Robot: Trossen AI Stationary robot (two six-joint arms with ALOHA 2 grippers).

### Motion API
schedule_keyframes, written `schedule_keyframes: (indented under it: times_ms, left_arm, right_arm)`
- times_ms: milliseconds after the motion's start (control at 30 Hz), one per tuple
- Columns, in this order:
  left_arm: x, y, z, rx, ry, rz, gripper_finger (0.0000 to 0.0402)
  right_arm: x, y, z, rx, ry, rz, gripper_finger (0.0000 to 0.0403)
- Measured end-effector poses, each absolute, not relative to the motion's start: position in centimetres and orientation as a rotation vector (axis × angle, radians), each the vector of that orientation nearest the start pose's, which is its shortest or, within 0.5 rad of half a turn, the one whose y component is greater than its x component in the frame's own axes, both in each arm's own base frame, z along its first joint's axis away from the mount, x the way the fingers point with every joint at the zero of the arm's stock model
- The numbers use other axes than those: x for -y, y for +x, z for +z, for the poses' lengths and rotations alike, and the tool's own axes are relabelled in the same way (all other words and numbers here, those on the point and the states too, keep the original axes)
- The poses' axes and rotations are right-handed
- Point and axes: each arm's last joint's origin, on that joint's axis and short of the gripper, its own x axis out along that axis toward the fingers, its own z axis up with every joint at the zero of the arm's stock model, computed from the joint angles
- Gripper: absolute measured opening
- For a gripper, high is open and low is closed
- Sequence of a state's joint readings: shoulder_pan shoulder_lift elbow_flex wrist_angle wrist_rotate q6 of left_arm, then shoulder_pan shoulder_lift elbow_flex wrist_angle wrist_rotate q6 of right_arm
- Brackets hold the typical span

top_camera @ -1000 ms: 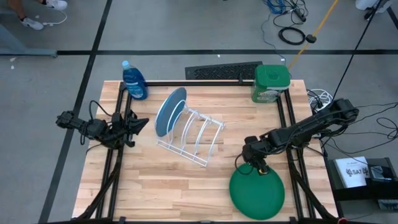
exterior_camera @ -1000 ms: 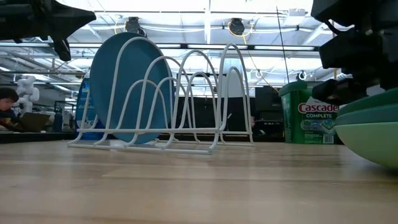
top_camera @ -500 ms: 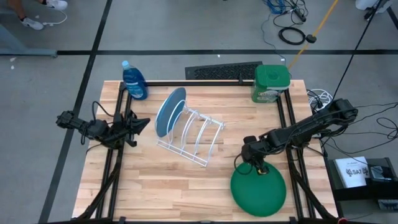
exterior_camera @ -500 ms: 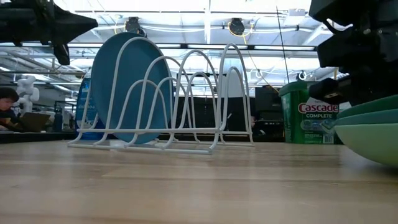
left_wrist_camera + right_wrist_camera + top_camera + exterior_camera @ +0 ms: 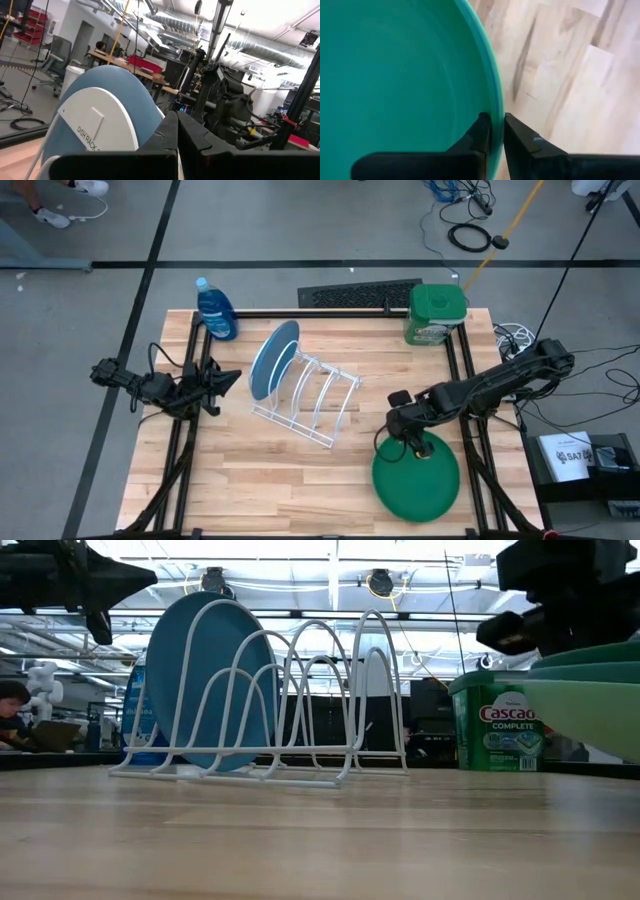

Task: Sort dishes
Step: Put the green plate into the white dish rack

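Where right wrist view shows right jaws [image 5: 496, 131] pinching green plate [image 5: 416, 480] rim, left jaws [image 5: 176, 131] pressed together.

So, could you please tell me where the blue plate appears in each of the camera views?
High view: blue plate upright in the white wire rack's end slot, left of centre.
Low view: left of centre, behind the rack's wires.
Left wrist view: centre-left.
Right wrist view: not in it.
Shared landmark: the rack.

Smooth plastic plates [image 5: 416, 483], white wire rack [image 5: 318, 398], pale wooden table [image 5: 240, 470].
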State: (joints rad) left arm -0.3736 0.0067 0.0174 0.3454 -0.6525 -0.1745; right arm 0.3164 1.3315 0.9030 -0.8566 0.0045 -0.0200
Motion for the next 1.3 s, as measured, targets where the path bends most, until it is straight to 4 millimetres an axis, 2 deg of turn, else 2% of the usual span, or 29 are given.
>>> schedule_keyframes:
  times_ms: [167, 333, 700, 867, 1033, 1300]
  left_arm:
    - [1.5, 8.6, 20.0, 0.335, -0.347, 0.249, 0.0]
    - [1.5, 8.6, 20.0, 0.335, -0.347, 0.249, 0.0]
    - [1.5, 8.6, 19.9, 0.336, -0.349, 0.252, 0.0]
    - [1.5, 8.6, 19.9, 0.336, -0.349, 0.252, 0.0]
    - [1.5, 8.6, 19.9, 0.333, -0.349, 0.255, 0.0]
    - [1.5, 8.6, 19.8, 0.324, -0.345, 0.26, 0.0]
  right_arm:
    - [-7.2, 22.2, 22.9, -1.282, -0.237, 0.273, 0.0027]
    - [-7.0, 21.9, 22.8, -1.311, -0.255, 0.241, 0.0036]
    - [-6.6, 21.2, 22.6, -1.395, -0.304, 0.18, 0.0026]
    - [-7.3, 21.9, 22.9, -1.298, -0.233, 0.339, 0.0026]
    - [-6.6, 21.5, 22.7, -1.357, -0.304, 0.197, 0.0024]
    - [-6.5, 21.2, 22.6, -1.403, -0.341, 0.17, 0.0025]
